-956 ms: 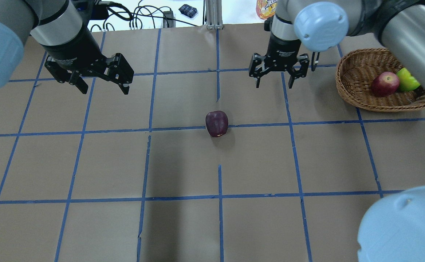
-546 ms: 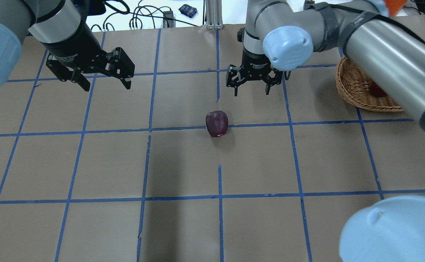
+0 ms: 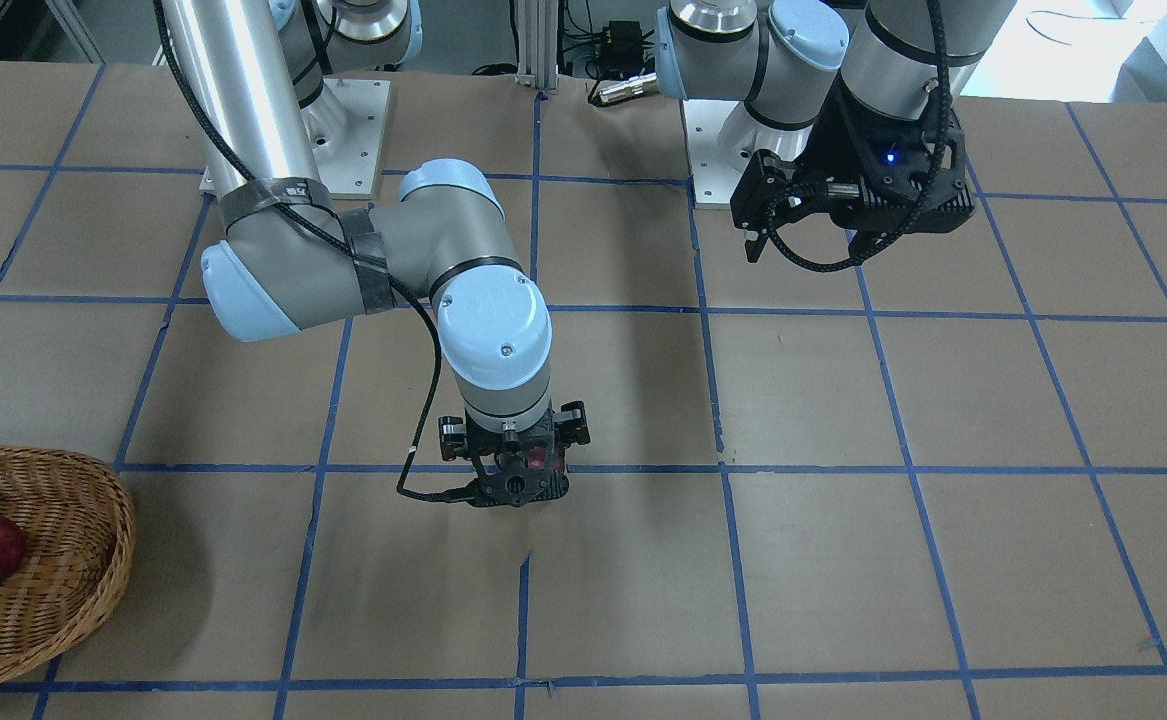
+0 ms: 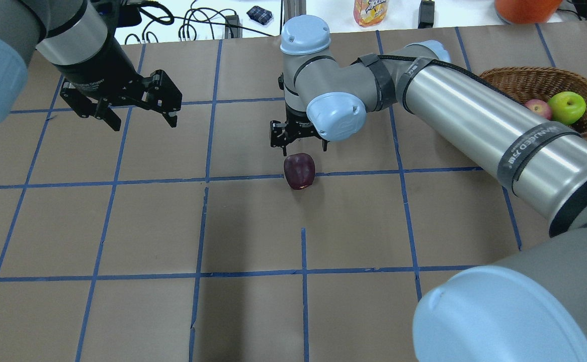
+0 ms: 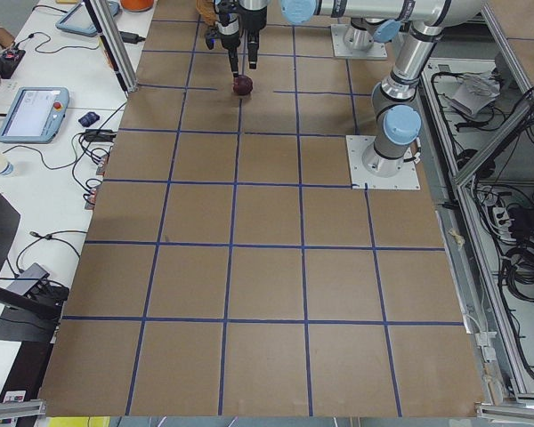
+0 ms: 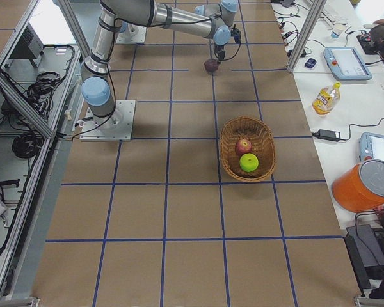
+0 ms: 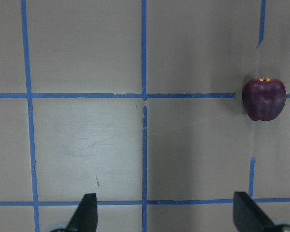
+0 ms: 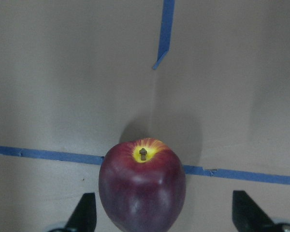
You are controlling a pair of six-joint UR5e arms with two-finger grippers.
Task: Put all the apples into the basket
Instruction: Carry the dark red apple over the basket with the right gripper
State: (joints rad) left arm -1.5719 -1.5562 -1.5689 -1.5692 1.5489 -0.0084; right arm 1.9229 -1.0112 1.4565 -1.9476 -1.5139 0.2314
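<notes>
- Overhead view: the maroon apple (image 4: 299,171) stands on the counter (image 4: 253,226), on a blue tape line (image 4: 172,179) near the middle. The right end effector (image 4: 304,149) hangs just over its far side with the jaws spread wide and holds nothing. The left end effector (image 4: 144,119) hovers at the far left, also wide apart and empty. The basket (image 4: 519,83) is at the far right, with the green apple (image 4: 567,107) and the red apple (image 4: 537,107) inside, side by side.
- Front-facing view: the right end effector points straight down, and only a small red part of the maroon apple shows under it. The basket is at the lower left edge, and the red apple lies in it.
- Left side view: the far arm reaches over the maroon apple, and its fingertips are a little above the fruit.
- Right side view: the basket with two apples is well apart from the maroon apple.
- Left wrist view: both fingers stand wide with only bare counter between them. The maroon apple is near the right edge.
- Right wrist view: the maroon apple is upright, the stem in a yellow dimple, between the two fingers and nearer to the one on the view's left. No contact shows.
</notes>
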